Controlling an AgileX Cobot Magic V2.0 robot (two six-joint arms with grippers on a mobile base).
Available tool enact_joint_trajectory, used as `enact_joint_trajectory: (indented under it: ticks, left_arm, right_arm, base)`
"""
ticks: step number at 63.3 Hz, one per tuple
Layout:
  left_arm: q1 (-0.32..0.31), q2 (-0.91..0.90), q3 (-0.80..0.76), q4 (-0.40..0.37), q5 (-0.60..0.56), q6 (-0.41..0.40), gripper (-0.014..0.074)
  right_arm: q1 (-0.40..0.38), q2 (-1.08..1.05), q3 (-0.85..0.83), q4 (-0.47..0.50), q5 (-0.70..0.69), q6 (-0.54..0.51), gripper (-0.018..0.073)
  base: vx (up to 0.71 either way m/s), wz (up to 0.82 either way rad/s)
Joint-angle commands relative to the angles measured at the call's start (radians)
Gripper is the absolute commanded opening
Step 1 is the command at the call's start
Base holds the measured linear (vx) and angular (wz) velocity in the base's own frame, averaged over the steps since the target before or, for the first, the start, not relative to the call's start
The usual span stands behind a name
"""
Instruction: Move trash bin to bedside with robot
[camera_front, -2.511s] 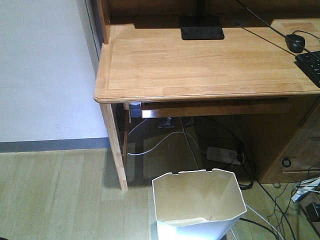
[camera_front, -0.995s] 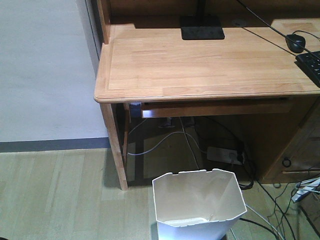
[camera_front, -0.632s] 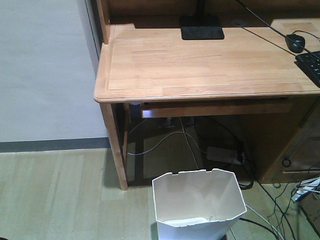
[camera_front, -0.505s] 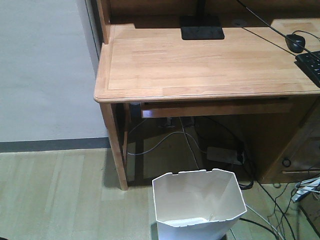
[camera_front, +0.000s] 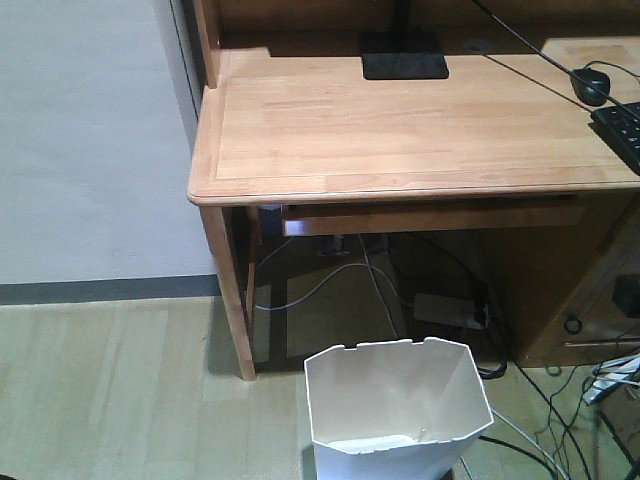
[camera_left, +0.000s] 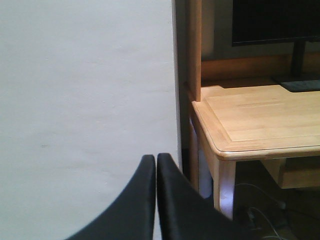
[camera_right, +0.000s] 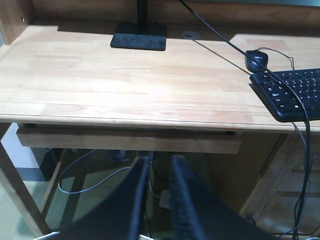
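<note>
Trash bin (camera_front: 395, 400) stands on the floor just near of the desk (camera_front: 400, 120). It looks light, thin-walled and flexy, so best pinch the rim. Left gripper (camera_left: 156, 159) is pressed closed and empty; right gripper (camera_right: 158, 161) is narrowly parted and empty.

One desk (camera_front: 400, 130). On the desk: one monitor (camera_left: 275, 20) on one stand (camera_front: 404, 55), one mouse (camera_front: 590, 85), one keyboard (camera_front: 620, 128). Under the desk: one pull-out tray (camera_front: 430, 216), one power strip (camera_front: 448, 310), and several cables (camera_right: 307, 145), too tangled to count. In front of the desk: one trash bin (camera_front: 397, 400).
</note>
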Motion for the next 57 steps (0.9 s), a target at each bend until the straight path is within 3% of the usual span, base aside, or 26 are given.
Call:
enact_joint_trajectory:
  ticks: [1, 11, 18, 29, 57]
  left_arm:
    - [0.000, -0.005, -0.021, -0.005, -0.073, -0.004, -0.0006]
    - [0.000, -0.005, -0.021, -0.005, -0.073, -0.004, -0.0006]
    - [0.000, -0.005, -0.021, -0.005, -0.073, -0.004, -0.0006]
    - [0.000, -0.005, -0.021, -0.005, -0.073, -0.004, -0.0006]
    - [0.000, -0.005, -0.021, -0.005, -0.073, -0.004, -0.0006]
  right_arm:
    - [-0.005, 0.007, -0.036, -0.016, -0.068, -0.002, 0.0279]
    - [-0.005, 0.007, -0.036, -0.015, -0.069, -0.002, 0.0460]
    - [-0.005, 0.007, -0.036, -0.015, -0.070, -0.002, 0.0511]
    - [-0.005, 0.038, -0.051, 0.020, 0.014, -0.004, 0.0511]
    - [-0.005, 0.403, -0.263, 0.045, 0.186, -0.057, 0.0511]
  base:
    - [0.00, 0.00]
    - [0.00, 0.00]
    - [0.00, 0.00]
    - [0.00, 0.00]
    - [0.00, 0.00]
